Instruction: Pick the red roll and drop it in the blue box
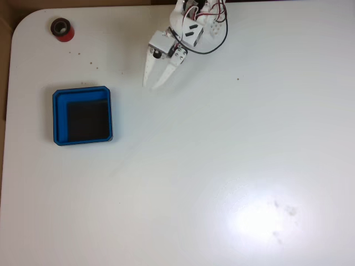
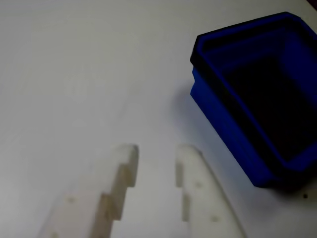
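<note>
The red roll (image 1: 62, 29) lies near the far left corner of the white table in the fixed view, a small ring with a dark top. Below it stands the blue box (image 1: 60, 115), a shallow square tray with a black floor and nothing inside. My white gripper (image 1: 152, 85) hangs near the top middle, fingers pointing down-left, well to the right of both roll and box. Its fingers are shut with nothing between them. In the wrist view the gripper (image 2: 156, 149) is shut over bare table, with the blue box (image 2: 225, 124) at the upper right.
The white table (image 1: 222, 166) spreads wide to the right and front of the box. Its rounded far left corner and left edge run close to the roll. A few small dark specks dot the surface near the roll.
</note>
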Controlling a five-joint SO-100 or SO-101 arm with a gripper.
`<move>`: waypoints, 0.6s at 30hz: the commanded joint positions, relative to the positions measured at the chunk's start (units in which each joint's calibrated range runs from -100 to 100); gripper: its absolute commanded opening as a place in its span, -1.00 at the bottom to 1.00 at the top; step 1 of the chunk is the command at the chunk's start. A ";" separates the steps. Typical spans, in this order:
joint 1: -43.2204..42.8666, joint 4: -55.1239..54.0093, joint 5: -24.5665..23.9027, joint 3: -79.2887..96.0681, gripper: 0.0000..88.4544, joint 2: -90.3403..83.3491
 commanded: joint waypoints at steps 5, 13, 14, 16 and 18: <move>12.07 -0.88 0.10 0.72 -0.96 -0.13; 26.24 -0.88 0.10 0.72 -0.96 -0.13; 28.09 -0.88 0.19 0.72 -0.96 -0.13; 31.81 -0.88 0.19 0.72 -0.96 -0.13; 35.62 -0.88 0.19 0.72 -0.96 -0.13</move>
